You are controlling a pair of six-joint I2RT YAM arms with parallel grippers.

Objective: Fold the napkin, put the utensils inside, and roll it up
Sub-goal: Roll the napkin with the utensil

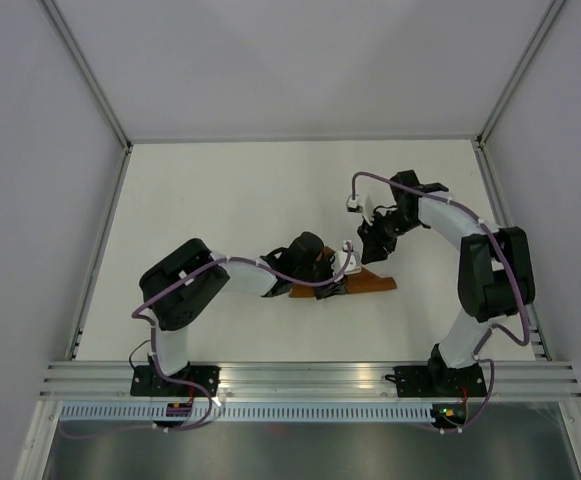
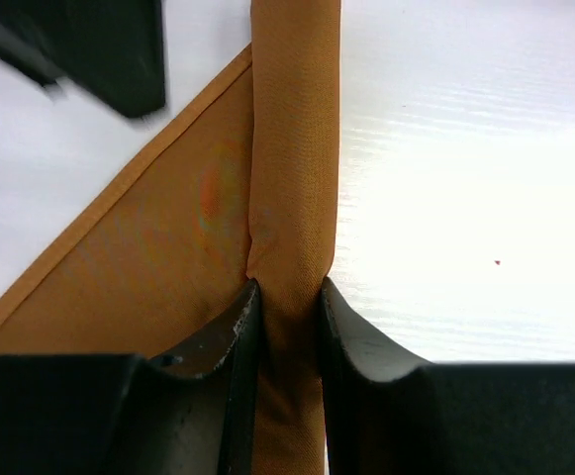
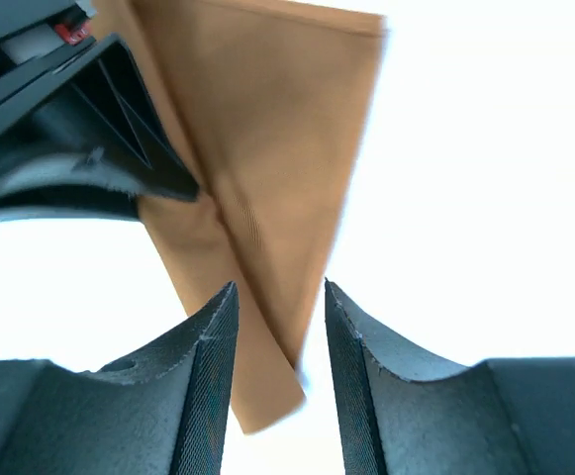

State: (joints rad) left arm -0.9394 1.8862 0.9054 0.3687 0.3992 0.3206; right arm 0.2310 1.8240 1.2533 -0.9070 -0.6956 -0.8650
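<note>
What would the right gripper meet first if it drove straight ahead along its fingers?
Most likely the napkin: the cloth lies directly ahead, past the open right gripper, with the table beneath. How far is unclear from the wrist view.

From above, my left arm (image 1: pixel 235 280) is covering most of the napkin (image 1: pixel 373 284), leaving its right end and bits of its left end and top showing, and whatever is lying inside its roll is being hidden from me. At my left wrist the napkin is running off the top and bottom edges, and a dark blurred shape (image 2: pixel 99 49) left of it is getting cropped. At my right wrist the napkin's right border is smearing.
</note>
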